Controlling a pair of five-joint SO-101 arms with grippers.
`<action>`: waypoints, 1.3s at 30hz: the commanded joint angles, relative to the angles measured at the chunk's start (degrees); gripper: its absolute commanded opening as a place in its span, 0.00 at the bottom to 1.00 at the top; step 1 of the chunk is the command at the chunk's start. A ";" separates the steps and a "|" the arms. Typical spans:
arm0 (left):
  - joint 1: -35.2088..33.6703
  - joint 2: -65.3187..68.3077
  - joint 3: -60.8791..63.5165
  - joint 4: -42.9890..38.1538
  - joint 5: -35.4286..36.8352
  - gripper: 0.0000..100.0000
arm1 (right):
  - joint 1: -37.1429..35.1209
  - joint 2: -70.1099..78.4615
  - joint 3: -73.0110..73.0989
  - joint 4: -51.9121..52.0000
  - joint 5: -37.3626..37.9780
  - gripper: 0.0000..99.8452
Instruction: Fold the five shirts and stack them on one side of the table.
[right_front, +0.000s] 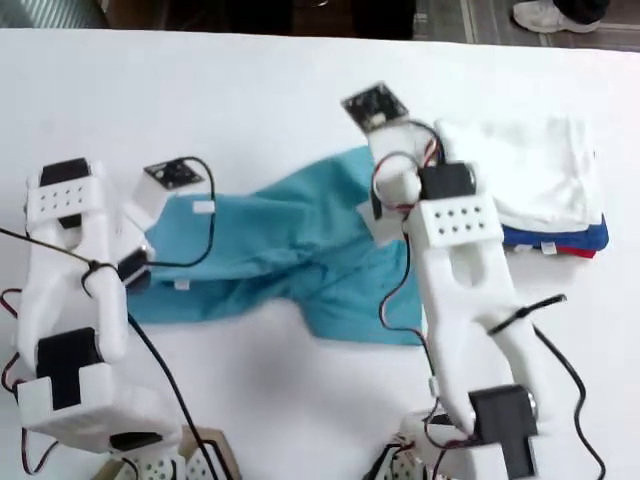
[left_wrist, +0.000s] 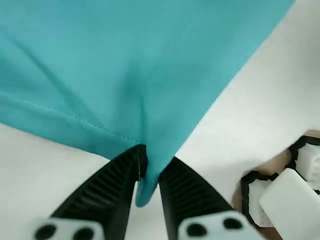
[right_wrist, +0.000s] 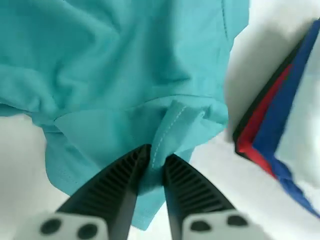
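A teal shirt (right_front: 290, 250) lies crumpled across the middle of the white table (right_front: 250, 90), stretched between the two arms. My left gripper (left_wrist: 150, 165) is shut on a pinched fold at the teal shirt's (left_wrist: 125, 65) hem, at the shirt's left end in the high view. At the shirt's right end my right gripper (right_wrist: 156, 161) is shut on a stitched edge of the teal shirt (right_wrist: 125, 65). A stack of folded shirts (right_front: 545, 190), white on top of blue, red and a dark one, sits at the right side of the table, next to the right arm.
The folded stack (right_wrist: 280, 115) lies close beside the right gripper. Both arm bases stand at the table's front edge. Black cables run along both arms. A brown board with a white part (left_wrist: 285, 195) lies beside the left arm's base.
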 joint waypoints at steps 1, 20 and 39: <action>-0.53 -2.64 1.54 -0.35 -0.44 0.03 | 0.66 -4.00 6.51 -4.53 0.44 0.02; -2.64 -2.73 0.66 3.96 -1.93 0.03 | 1.01 -13.49 13.01 -1.19 0.35 0.02; -2.46 -2.90 8.22 -3.78 -2.02 0.03 | 0.66 -13.85 26.37 -9.19 0.09 0.02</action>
